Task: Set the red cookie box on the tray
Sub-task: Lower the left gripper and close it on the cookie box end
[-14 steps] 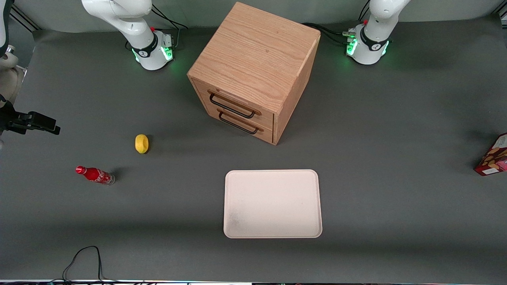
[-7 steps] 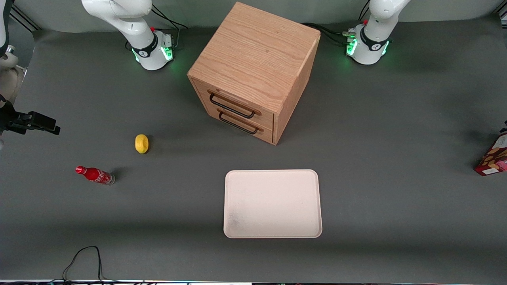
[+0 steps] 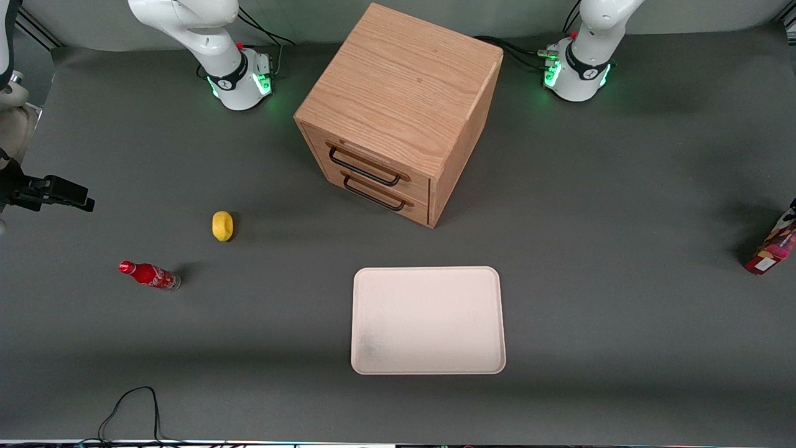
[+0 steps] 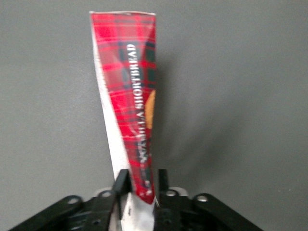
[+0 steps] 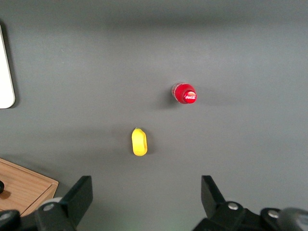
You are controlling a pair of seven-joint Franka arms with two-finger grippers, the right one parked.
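1. Gripping the red cookie box point(image 4: 132, 103) near one end, the gripper point(image 4: 140, 185) has its fingers point(image 4: 121, 182) clamped on the broad faces of the carton, so that's a solid hold.
2. From the wrist cam you get the narrow tartan side with white lettering plus a bit of cookie picture, and the box sticks out lengthwise away from the fingers over plain grey counter point(image 4: 240, 96).
3. Front cam only catches the red cookie box point(image 3: 773, 247) at the very edge of the shot, way off toward the working arm's end of the counter, tilted, with a dark shadow next to it. Can't tell whether its lower corner touches the counter.
4. The tray point(image 3: 428, 320) is well apart from it, nearer the front camera than the wooden drawer cabinet point(image 3: 398, 112), and it has a greyish scuff in one corner.
5. Over toward the parked arm's end there's a lemon point(image 3: 222, 225) and a small red cola bottle point(image 3: 149, 275), near each other but not touching.
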